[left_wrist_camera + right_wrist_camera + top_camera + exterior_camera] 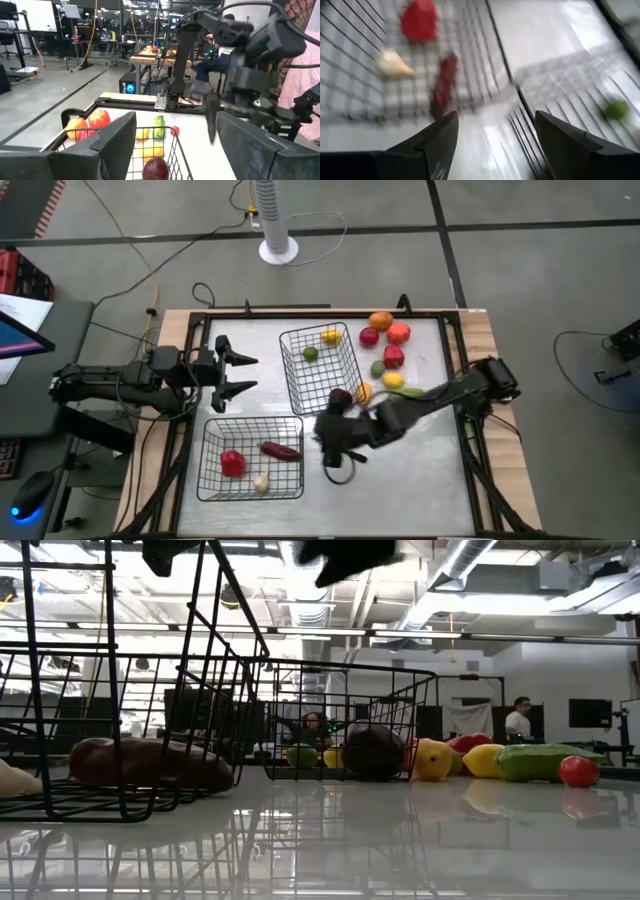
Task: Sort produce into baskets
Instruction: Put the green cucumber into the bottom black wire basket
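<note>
Writing: no brand, label or lettering can be read in any view.
Table (420,480): pale top with a dark frame; both baskets and all the produce are on it.
Far basket (320,370): black wire, tilted; holds a yellow piece (330,336) and a small green piece (310,353); a dark maroon piece (340,397) lies at its near corner.
Near basket (252,459): black wire; holds a red piece (232,463), a dark red elongated piece (281,449) and a small white piece (261,483).
Loose produce: orange (380,320), red (394,357), yellow (393,380) and green (433,392) pieces clustered right of the far basket.
Right gripper (335,445): above the table just right of the near basket; fingers (437,137) spread apart, nothing between them, touching nothing.
Left gripper (240,375): at the table's left side, between the two baskets' left ends; fingers wide apart, empty.
</note>
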Tool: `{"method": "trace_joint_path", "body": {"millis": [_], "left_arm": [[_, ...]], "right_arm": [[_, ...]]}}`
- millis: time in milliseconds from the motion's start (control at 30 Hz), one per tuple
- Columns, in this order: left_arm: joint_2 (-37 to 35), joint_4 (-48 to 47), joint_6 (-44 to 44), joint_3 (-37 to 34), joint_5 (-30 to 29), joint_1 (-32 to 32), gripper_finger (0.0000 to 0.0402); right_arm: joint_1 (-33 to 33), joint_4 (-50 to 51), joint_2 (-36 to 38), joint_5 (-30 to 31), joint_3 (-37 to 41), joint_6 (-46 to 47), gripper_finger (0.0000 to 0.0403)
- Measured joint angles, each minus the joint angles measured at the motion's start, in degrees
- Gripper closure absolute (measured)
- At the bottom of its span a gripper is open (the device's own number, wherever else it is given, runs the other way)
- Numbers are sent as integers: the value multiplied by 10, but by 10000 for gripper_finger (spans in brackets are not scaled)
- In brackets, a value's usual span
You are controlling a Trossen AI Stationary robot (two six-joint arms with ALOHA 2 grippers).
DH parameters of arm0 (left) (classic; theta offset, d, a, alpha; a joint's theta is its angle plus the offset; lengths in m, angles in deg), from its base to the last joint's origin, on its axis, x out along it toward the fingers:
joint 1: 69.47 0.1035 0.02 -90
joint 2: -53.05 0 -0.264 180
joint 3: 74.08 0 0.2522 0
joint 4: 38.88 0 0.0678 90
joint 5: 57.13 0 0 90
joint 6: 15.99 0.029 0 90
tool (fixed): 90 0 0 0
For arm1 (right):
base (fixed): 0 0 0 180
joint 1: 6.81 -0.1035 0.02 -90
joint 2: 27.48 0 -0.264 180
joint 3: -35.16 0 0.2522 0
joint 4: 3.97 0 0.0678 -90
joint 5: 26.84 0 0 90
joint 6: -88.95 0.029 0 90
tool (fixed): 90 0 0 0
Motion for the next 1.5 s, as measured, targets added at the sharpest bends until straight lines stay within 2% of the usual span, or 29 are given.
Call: {"method": "trace_joint_path", "body": {"millis": [133, 300, 467, 567, 700, 867, 1033, 1267, 1500], "left_arm": [[0, 0, -2, 0, 0, 0, 140], [0, 3, -6, 0, 0, 0, 140], [0, 3, -7, 0, 0, 0, 140], [0, 3, -7, 0, 0, 0, 140], [0, 3, -7, 0, 0, 0, 140], [0, 3, -7, 0, 0, 0, 140], [0, 5, -3, 0, -1, 0, 140], [0, 5, -1, 0, -1, 0, 140], [0, 3, -1, 0, -1, 0, 140]], "right_arm": [[-49, 158, 20, 87, 0, 122, 112], [-100, 298, 22, 125, 22, 295, 112], [-116, 368, 39, 107, 106, 436, 112], [-109, 358, 83, 56, 177, 487, 112], [-96, 350, 159, 31, 265, 522, 111], [-47, 337, 256, 1, 343, 516, 111], [46, 323, 308, -51, 393, 438, 111], [171, 296, 308, -134, 410, 284, 111], [216, 288, 297, -141, 410, 207, 88]]}}
